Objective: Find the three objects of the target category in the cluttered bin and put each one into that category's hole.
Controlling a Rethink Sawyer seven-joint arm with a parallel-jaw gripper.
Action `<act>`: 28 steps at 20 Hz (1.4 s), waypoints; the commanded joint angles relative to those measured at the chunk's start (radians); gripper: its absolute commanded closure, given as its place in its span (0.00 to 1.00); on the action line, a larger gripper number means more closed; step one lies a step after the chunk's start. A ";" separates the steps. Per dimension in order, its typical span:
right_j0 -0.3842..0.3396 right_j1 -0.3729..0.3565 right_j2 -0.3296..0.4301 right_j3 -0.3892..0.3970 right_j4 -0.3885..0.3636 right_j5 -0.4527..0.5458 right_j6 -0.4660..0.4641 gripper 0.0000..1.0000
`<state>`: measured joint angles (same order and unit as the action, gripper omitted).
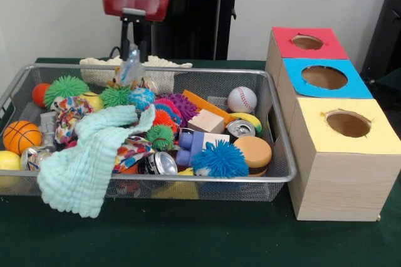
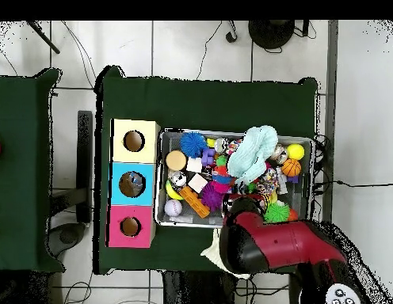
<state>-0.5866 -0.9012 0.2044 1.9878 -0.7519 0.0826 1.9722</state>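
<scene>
The wire mesh bin [image 1: 285, 176] stands on the green table, full of toys; it also shows in the overhead view [image 2: 159, 190]. My gripper [image 1: 135, 52] hangs over the bin's far edge, left of its middle. It is shut on a small clear plastic bottle [image 1: 130, 69], which hangs tilted just above the clutter. In the overhead view the red arm [image 2: 263, 241] hides the gripper and the bottle. I cannot pick out any other clear bottle among the toys.
Three wooden boxes with round holes stand beside the bin: red top [image 1: 307, 42], blue top [image 1: 324, 78], yellow top [image 1: 348, 123]. A mint cloth [image 1: 88, 154] drapes over the bin's front rim. Silver cans [image 1: 241, 129], balls and spiky toys fill it.
</scene>
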 commanded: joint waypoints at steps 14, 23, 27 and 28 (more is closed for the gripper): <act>0.324 -0.010 -0.152 0.027 0.375 0.112 0.227 1.00; 0.425 -0.032 -0.205 0.029 0.513 0.145 0.216 1.00; 0.472 -0.039 -0.229 0.026 0.561 0.159 0.215 1.00; 0.499 -0.040 -0.242 0.020 0.577 0.167 0.221 1.00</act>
<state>-0.1282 -0.9214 0.0016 1.9931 -0.2633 0.1246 1.9722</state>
